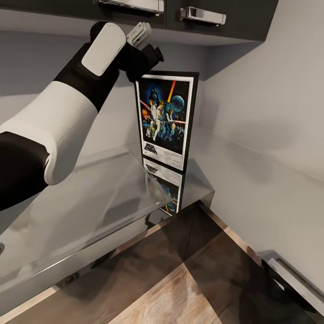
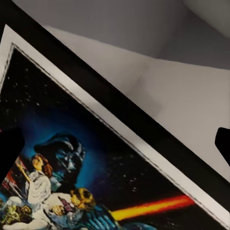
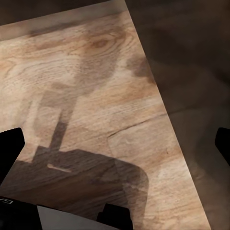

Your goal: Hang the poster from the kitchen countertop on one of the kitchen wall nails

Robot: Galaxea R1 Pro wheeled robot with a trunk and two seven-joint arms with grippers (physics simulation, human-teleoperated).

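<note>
Three views checked. Head: poster (image 1: 164,119) upright at the kitchen countertop (image 1: 90,193) corner, left gripper (image 1: 143,45) at its top-left edge — grip not discernible. Left wrist: fingertips (image 2: 9,148) spread wide, frame between. Right wrist: right gripper's fingertips (image 3: 10,146) apart over wooden floor (image 3: 96,72). Judged stiff, light, slippery — best pinched at the frame's upper edge.

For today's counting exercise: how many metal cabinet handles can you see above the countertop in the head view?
2. One handle is at the top edge above the left hand; the other handle is to its right, above the poster. More may lie outside the picture.
</note>
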